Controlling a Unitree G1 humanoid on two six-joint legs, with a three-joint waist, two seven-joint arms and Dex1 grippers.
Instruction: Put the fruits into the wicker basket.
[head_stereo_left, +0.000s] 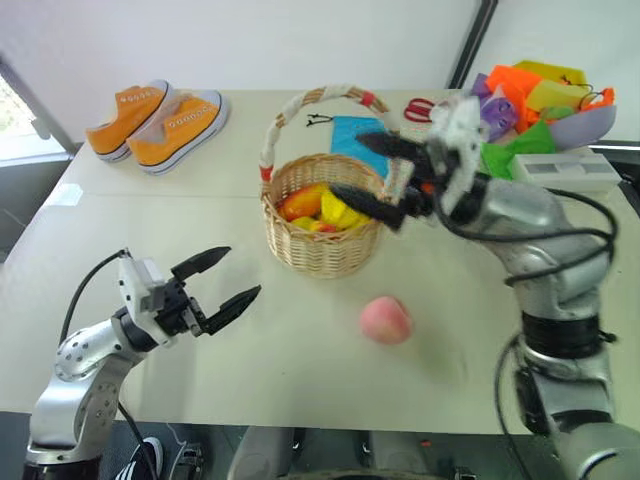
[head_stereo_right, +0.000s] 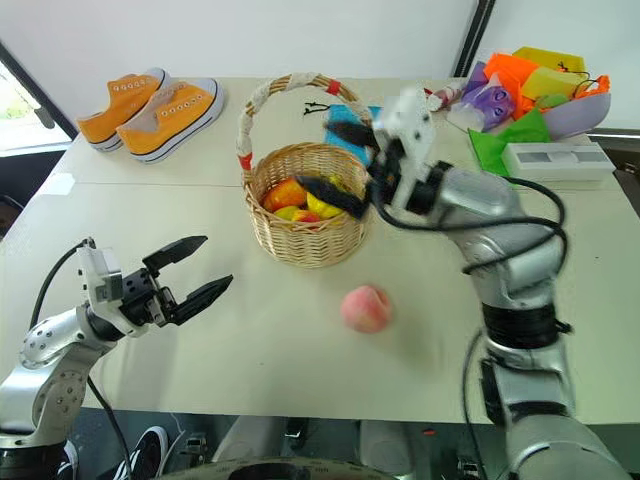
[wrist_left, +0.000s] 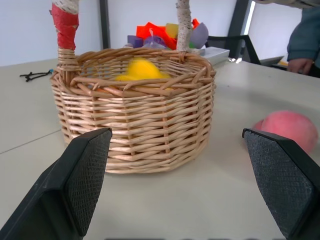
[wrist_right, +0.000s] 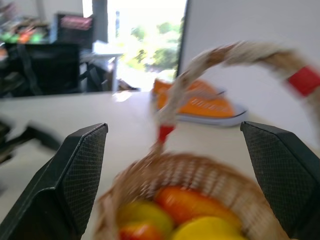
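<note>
Right gripper (head_stereo_left: 382, 178): hanging over the basket's rim, fingers spread wide, carrying nothing.
Left gripper (head_stereo_left: 228, 280): hovering low over the table, also fully spread and empty, pointing toward the basket.
Wicker basket (head_stereo_left: 322, 245): sitting mid-table, its arched handle rising beside the right gripper.
Fruits inside (head_stereo_left: 318, 208): orange-red and yellow pieces are lying in the bowl.
Peach (head_stereo_left: 385, 320): resting on the table just in front of the basket, apart from both grippers.
Sneakers (head_stereo_left: 160, 120): sitting at the far left corner, well clear.
Risk: the right gripper is working close to the handle; catching it could tip the basket. The round peach may roll off toward the table edge if nudged off-centre.
</note>
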